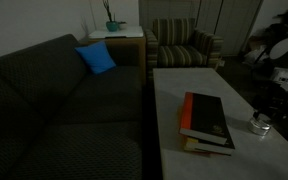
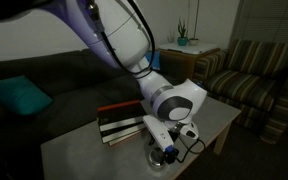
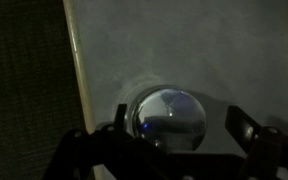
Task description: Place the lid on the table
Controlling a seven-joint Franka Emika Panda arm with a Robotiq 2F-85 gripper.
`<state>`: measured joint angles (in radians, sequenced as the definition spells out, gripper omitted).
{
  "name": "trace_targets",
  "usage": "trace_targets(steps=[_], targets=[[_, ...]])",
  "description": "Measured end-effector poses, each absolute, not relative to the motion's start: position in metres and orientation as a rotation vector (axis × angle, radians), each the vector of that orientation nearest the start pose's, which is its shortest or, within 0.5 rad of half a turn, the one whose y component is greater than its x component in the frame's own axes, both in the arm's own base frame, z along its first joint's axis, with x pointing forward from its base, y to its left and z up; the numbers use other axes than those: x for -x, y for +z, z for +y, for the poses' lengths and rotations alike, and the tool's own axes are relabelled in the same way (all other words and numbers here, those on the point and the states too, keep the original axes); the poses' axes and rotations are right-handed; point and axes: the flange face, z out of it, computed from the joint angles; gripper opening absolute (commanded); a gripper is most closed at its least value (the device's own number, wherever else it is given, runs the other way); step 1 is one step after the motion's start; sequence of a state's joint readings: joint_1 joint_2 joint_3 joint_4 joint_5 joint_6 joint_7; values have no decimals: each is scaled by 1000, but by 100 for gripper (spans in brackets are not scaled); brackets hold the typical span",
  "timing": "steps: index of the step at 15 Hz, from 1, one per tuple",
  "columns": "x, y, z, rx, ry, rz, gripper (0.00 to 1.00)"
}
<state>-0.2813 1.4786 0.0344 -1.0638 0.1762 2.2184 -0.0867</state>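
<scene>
1. Lid lies directly under the wrist, between the fingers of the gripper, on the pale table. Its shadow hugs the rim, so it looks at rest. Actual contact cannot be confirmed.
2. Gripper state: jaws apart, wider than the lid, clamping nothing. One finger is just beside the rim. The opposite finger stands clear of it with a visible gap.
3. Surroundings: the table's edge runs close by on the side of the nearer finger. In an exterior view the gripper hangs low over the tabletop, with the books behind it and apart from it. In an exterior view the lid sits clear of the books.
4. Judgement: the step in hand is lowering the open gripper to grasp the lid. The grasp is not yet made.
5. To do it well, come straight down along the finger axis with no sideways drift. The nearer finger could catch the rim and push the lid toward the edge.
6. Keep the jaws apart through the descent. Closing now would be too early.
7. Handling guess: shiny, small and light, so it probably slides readily on the smooth top. Go slowly at first.
</scene>
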Motion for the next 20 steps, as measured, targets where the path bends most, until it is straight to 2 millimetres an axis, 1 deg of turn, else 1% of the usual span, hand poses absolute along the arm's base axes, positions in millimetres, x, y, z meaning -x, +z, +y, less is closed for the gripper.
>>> trace_targets(steps=[4,10,13,20], targets=[[-640,-117,-160,2864,428,518,100],[-636,-117,-170,2869,451,613,100],[-634,-118,-172,2863,472,620,100],[-633,-118,-170,2858,490,612,100]])
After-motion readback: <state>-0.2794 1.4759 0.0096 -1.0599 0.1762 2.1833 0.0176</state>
